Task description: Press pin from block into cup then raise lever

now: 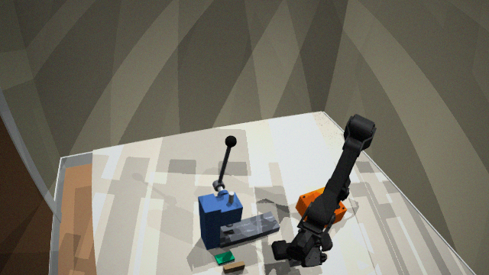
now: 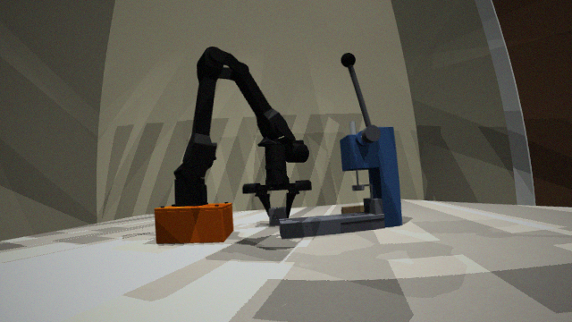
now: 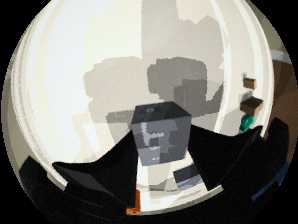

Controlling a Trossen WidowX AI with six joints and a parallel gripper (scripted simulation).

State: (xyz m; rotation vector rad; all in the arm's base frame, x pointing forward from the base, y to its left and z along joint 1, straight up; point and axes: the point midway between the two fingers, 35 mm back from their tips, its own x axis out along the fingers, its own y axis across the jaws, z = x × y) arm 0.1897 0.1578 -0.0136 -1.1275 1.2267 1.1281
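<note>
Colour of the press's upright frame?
Blue; the exterior view shows it best.

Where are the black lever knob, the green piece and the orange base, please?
Black lever knob (image 1: pixel 231 141) (image 2: pixel 348 60): top and exterior, ball's middle.
Green piece (image 1: pixel 225 257) (image 3: pixel 247 122): top and wrist, upper face.
Orange base (image 2: pixel 192 224): exterior, side face.
</note>
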